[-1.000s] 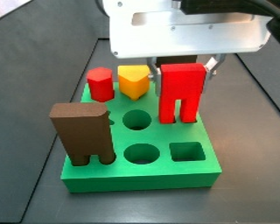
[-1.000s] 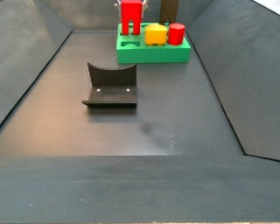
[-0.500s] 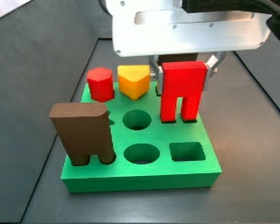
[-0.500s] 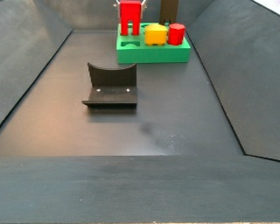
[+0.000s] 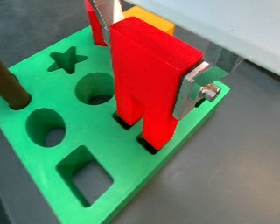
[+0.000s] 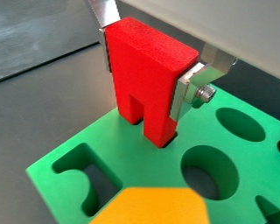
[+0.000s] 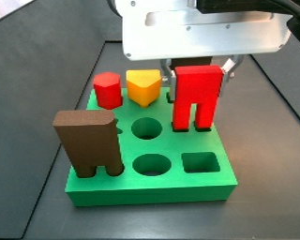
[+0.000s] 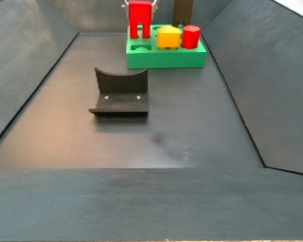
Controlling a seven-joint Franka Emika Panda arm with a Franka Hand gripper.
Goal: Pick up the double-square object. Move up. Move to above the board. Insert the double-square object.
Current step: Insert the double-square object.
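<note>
The double-square object [image 5: 146, 83] [image 6: 146, 87] is a tall bright red block with two legs split by a slot. My gripper [image 5: 145, 52] [image 6: 149, 66] is shut on its upper sides, with a silver finger [image 5: 192, 86] pressed flat against it. It is upright over the green board [image 5: 31, 171] [image 6: 108, 140], and its leg tips hover just above the pair of small square holes. In one side view the gripper [image 7: 197, 77] [image 8: 140, 6] holds the red block [image 7: 197, 96] [image 8: 140, 19] at the board's [image 7: 153, 194] [image 8: 167, 60] right side, in the other at its left.
A brown two-legged block [image 7: 90, 141], a red hexagonal peg [image 7: 108, 90] and a yellow piece [image 7: 142, 87] stand in the board. Round holes [image 7: 147, 126] and a square hole [image 7: 201, 163] are open. The fixture [image 8: 120, 93] stands on the dark floor, with sloping walls around it.
</note>
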